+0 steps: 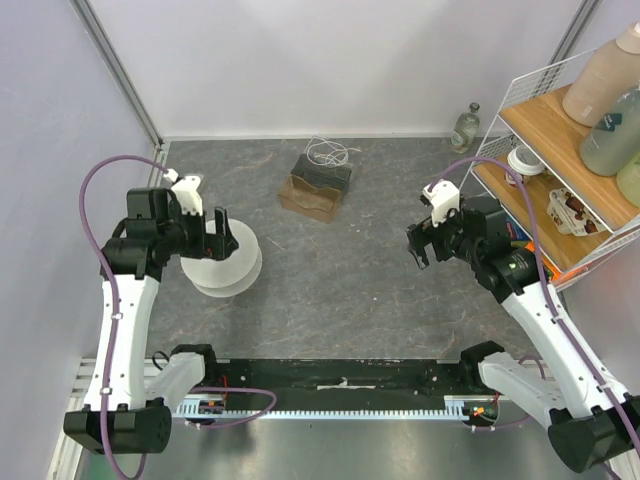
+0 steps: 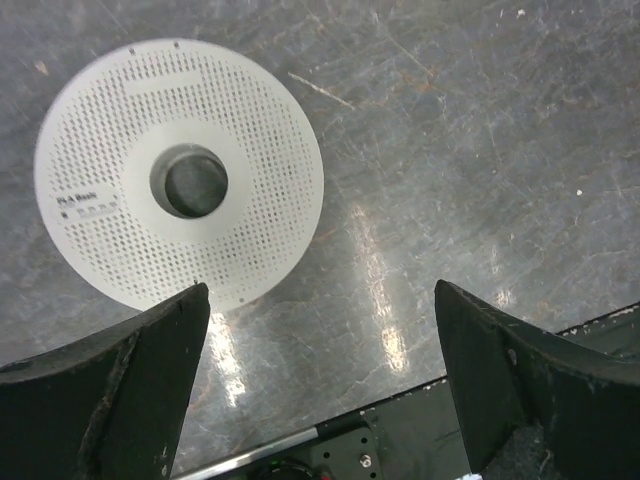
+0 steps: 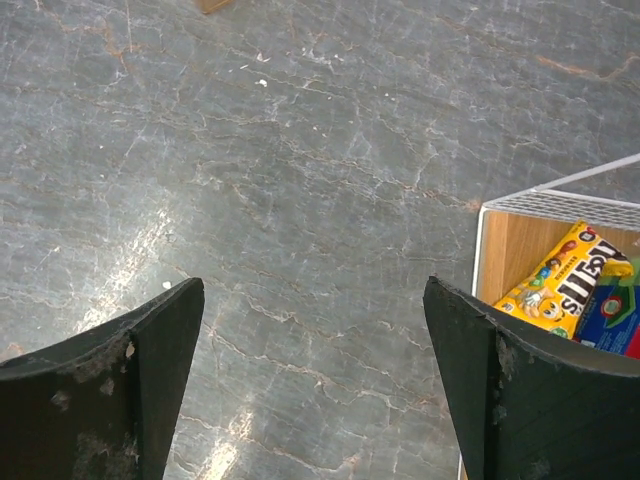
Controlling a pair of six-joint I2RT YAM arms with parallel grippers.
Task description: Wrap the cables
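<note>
The cables [image 1: 329, 153] are a loose curl of very thin white wire lying on top of a dark grey box at the back middle of the table. A white perforated spool [image 1: 227, 262] stands at the left; the left wrist view shows its round face with a centre hole [image 2: 180, 185]. My left gripper [image 1: 218, 235] hangs open and empty above the spool, its jaws wide apart [image 2: 320, 390]. My right gripper [image 1: 418, 247] is open and empty over bare table at the right [image 3: 312, 385]. Both grippers are well away from the cables.
A white wire shelf [image 1: 560, 160] stands at the right edge with bottles, a bowl and snack packs; a yellow candy bag [image 3: 565, 285] shows in it. A small glass bottle [image 1: 465, 127] stands at the back right. A black rail [image 1: 330, 385] runs along the near edge.
</note>
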